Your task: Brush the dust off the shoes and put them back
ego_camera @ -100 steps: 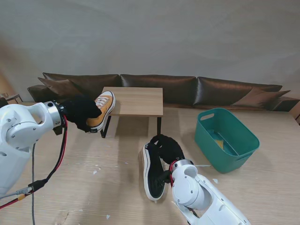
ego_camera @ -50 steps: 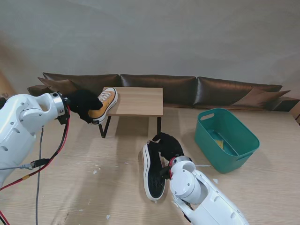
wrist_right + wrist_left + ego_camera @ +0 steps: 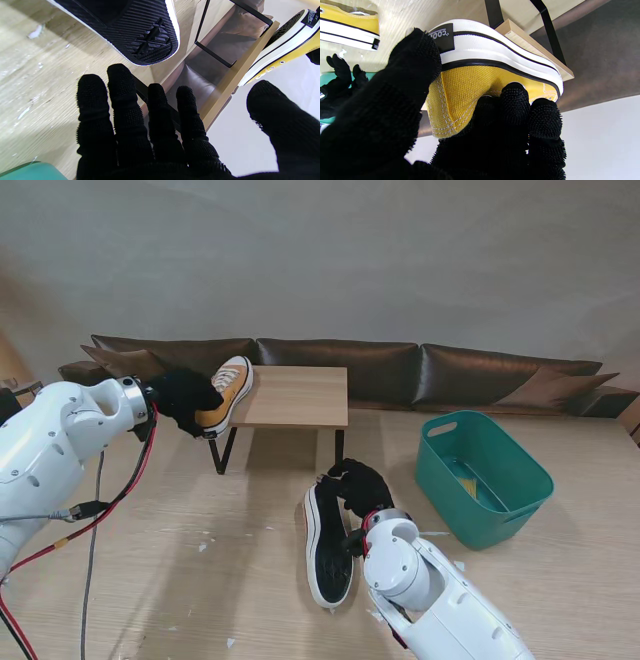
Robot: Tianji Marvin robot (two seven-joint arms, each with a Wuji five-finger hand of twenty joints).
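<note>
Yellow woven-canvas shoe (image 3: 460, 92), white rubber sole; matt wooden stand (image 3: 295, 395).

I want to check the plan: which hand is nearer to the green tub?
The right hand. It hovers by the shoe lying sole up, left of the green tub. The left hand holds the yellow shoe at the small table's far-left edge.

— Where do the shoes sit?
— I see the held yellow shoe (image 3: 224, 392) — canvas, white sole with black stripes — tilted toe-up at the small wooden table (image 3: 295, 394), at its left edge, heel off the side.
— And the other?
— The second shoe (image 3: 327, 542) lies on its side on the tabletop nearer to me, its black ribbed sole showing.
</note>
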